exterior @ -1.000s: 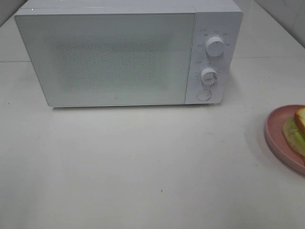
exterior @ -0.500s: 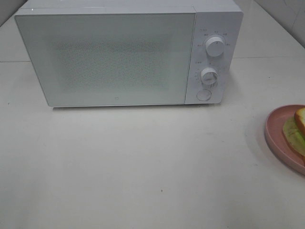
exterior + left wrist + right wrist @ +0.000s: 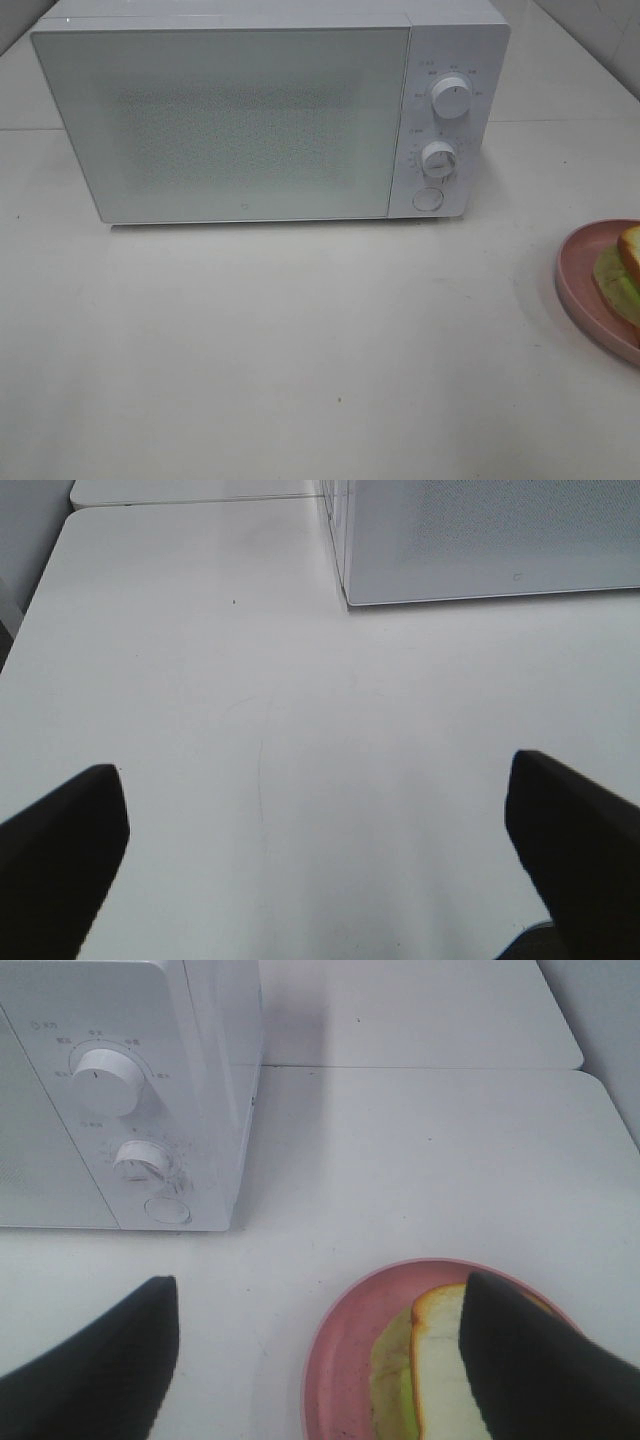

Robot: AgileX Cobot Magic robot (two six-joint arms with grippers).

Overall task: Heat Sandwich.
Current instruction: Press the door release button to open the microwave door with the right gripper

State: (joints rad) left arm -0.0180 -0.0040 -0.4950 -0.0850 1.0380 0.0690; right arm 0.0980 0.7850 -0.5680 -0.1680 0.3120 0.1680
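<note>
The sandwich (image 3: 626, 270), pale bread with an orange-brown crust and green lettuce, lies on a round pink plate (image 3: 580, 285) at the right edge of the table, cut off by the frame. In the right wrist view the sandwich (image 3: 435, 1370) and plate (image 3: 345, 1355) lie just below my right gripper (image 3: 318, 1345), whose dark fingers stand wide apart and open; one finger (image 3: 530, 1360) covers part of the bread. My left gripper (image 3: 315, 840) hangs open over bare table with nothing between its fingers. Neither gripper shows in the exterior view.
A white microwave (image 3: 230, 120) with its door shut stands at the back of the table. Its two dials (image 3: 451, 97) and round button (image 3: 427, 199) sit on the right panel. The microwave's corner (image 3: 480, 540) shows in the left wrist view.
</note>
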